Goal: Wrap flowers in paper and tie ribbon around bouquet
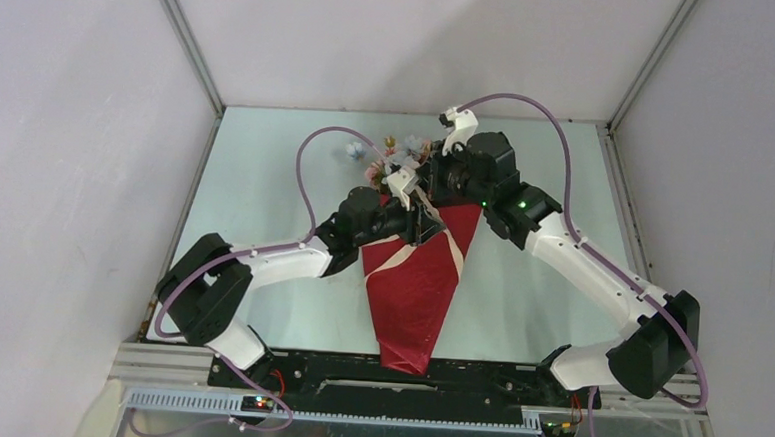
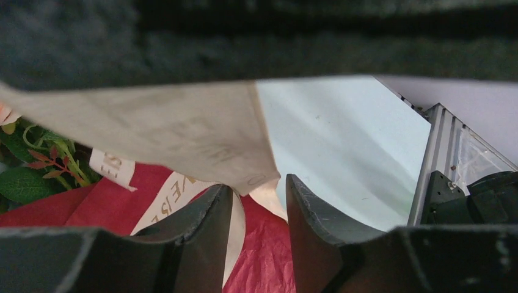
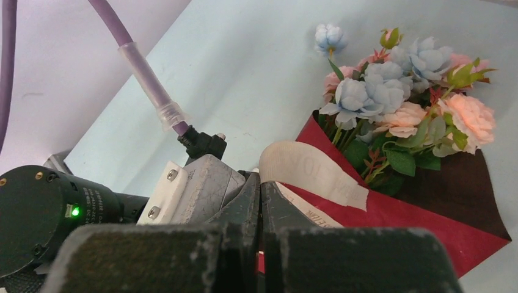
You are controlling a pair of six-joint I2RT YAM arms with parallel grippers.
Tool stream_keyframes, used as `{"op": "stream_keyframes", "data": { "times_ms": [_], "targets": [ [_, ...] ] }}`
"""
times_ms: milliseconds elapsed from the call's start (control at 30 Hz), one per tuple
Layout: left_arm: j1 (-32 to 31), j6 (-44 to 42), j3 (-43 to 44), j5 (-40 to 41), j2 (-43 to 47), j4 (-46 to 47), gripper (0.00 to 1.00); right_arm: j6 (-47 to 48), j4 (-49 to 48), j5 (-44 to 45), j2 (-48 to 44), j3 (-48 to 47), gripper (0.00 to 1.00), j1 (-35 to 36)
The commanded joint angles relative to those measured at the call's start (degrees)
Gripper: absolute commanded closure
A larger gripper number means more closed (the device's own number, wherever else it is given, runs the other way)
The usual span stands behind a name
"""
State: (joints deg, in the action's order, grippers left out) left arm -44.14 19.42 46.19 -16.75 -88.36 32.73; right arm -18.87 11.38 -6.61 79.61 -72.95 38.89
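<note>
On the pale table point(image 1: 266, 172), paper point(image 1: 415, 290) cones the flowers point(image 1: 392, 159), ribbon point(image 1: 455, 254) loose across it. My left gripper point(image 2: 258, 186) stands parted, with the right gripper point(image 3: 261, 182) pressed together by the ribbon's loop. Unheld, ribbon may slip and paper unroll.

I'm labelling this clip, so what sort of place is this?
Probably a robot lab cell: plain white walls, aluminium frame rails, and a pale table bearing flowers in red paper.

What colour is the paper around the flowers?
The paper is red outside, dark brown inside; clearest in right wrist view.
</note>
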Motion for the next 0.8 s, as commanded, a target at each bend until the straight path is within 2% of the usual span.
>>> {"op": "stream_keyframes", "data": {
  "times_ms": [0,367,433,500,533,600,767],
  "targets": [
    [-0.2,-1.2,2.4,-1.1,-1.7,2.4,0.57,-1.7,-1.9,-6.1,-0.4,-0.4,1.0,0.2],
    [-0.3,0.0,-0.9,-0.9,-3.4,11.9,0.59,-13.0,-0.8,-13.4,-1.2,-0.4,1.0,0.0],
    [-0.3,0.3,-1.8,-1.7,-3.3,14.1,0.7,-13.5,-1.3,-12.9,-1.1,-0.4,1.0,0.0],
    [-0.3,0.3,-2.3,-2.3,-3.1,15.0,0.93,-13.4,-1.5,-11.5,-1.0,-0.5,1.0,0.0],
    [-0.3,0.2,-2.7,-2.4,-2.9,15.5,0.96,-13.3,-1.4,-11.0,-1.0,-0.4,1.0,0.0],
    [-0.3,0.0,-3.9,-2.9,-2.7,16.9,1.0,-12.8,-1.4,-10.1,-0.7,-0.4,1.0,-0.1],
    [-0.4,0.6,-8.5,-5.2,-1.3,22.2,1.0,-10.8,0.2,-9.6,1.8,-1.5,1.0,-2.2]
  ]
}}
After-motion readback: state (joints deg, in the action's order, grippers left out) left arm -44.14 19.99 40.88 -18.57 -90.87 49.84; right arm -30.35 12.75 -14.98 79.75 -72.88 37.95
